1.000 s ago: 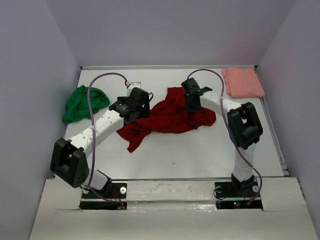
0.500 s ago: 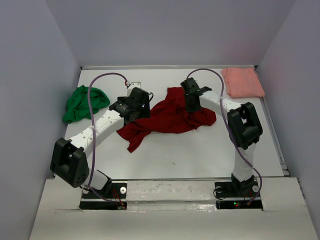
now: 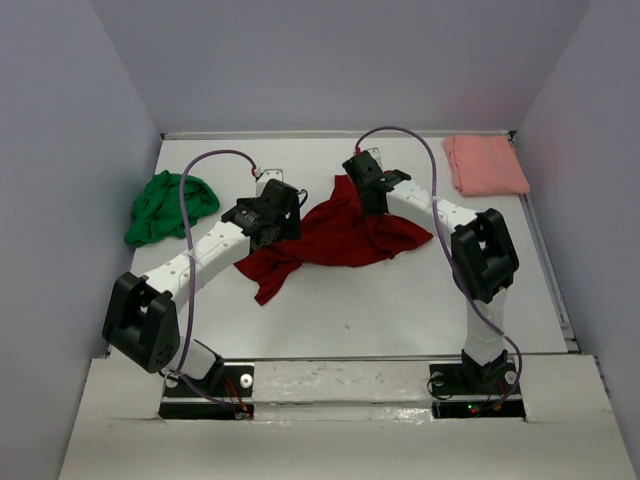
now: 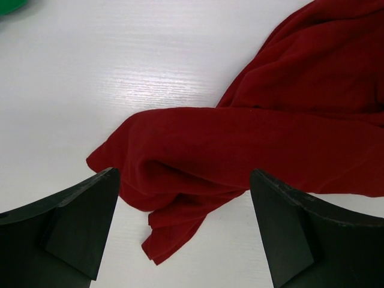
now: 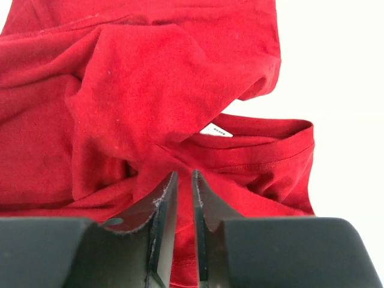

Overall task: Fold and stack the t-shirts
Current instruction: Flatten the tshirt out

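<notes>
T-shirts: three on the white table [image 3: 400, 300], none stacked yet by the look of it.

- Far left: bright green t-shirt [image 3: 165, 208], bunched in a heap near the left wall, well apart from both arms.
- Left gripper [image 4: 183, 174]: jaws spread wide and empty. It hangs over the left, trailing end of the dark red t-shirt [image 3: 335, 235]. The wrist view shows a rumpled flap [image 4: 174, 198] between the two fingers, not touched.
- Centre: the dark red shirt lies crumpled and spread, with folds heaped over each other and no flat outline.
- Right gripper [image 5: 185, 180]: at the far end of the red shirt, tips above the cloth beside the collar [image 5: 264, 129], where a white neck label [image 5: 215, 130] shows. The jaws stand nearly together with a thin slit between. Cannot tell whether a fold is caught.
- Far right corner: salmon pink t-shirt [image 3: 485, 165], lying flat and roughly rectangular. It looks folded.

Handling, my judgement: thin knit cloth, light and wholly limp. It will sag and drag from any pinch and keeps no shape. Not fragile and not slippery. The risk is pinching several layers at once, or one layer slipping from a shallow grip.

Best holds are the sewn edges, which are thicker: the collar rim or the shoulder seams beside it for the right arm, and the hem or sleeve edge under the left. With two holds well apart, the shirt can be pulled taut and laid flat before folding.
</notes>
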You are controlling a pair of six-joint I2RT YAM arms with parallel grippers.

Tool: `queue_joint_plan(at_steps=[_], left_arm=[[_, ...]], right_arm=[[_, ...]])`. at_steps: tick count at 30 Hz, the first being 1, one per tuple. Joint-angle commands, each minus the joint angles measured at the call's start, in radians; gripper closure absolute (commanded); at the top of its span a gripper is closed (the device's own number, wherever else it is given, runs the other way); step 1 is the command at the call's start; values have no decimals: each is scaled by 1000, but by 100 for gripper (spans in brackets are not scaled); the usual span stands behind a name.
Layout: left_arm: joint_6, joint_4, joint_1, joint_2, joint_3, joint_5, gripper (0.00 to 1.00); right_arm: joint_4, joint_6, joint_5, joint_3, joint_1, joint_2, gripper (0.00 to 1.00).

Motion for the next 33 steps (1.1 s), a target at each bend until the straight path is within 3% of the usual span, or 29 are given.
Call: queue_joint_plan(at_steps=[1,2,4,6,33], left_arm=[[-11,23,4,-24,6,7,1],[-9,23,4,-24,10,7,1],[-6,14,4,-26,18,3,1],[-3,11,4,-24,22,1,1],[19,8,4,-21,19,-16,1]], right_arm=[[-15,-12,19,46,-1,-30,77],[-13,-12,19,48,-1,-27,76],[-15,-23,3,52,-1,-13,64],[-10,-24,-1,52,-1,-7,60],[54,22,-109,-23,-75,5,63]])
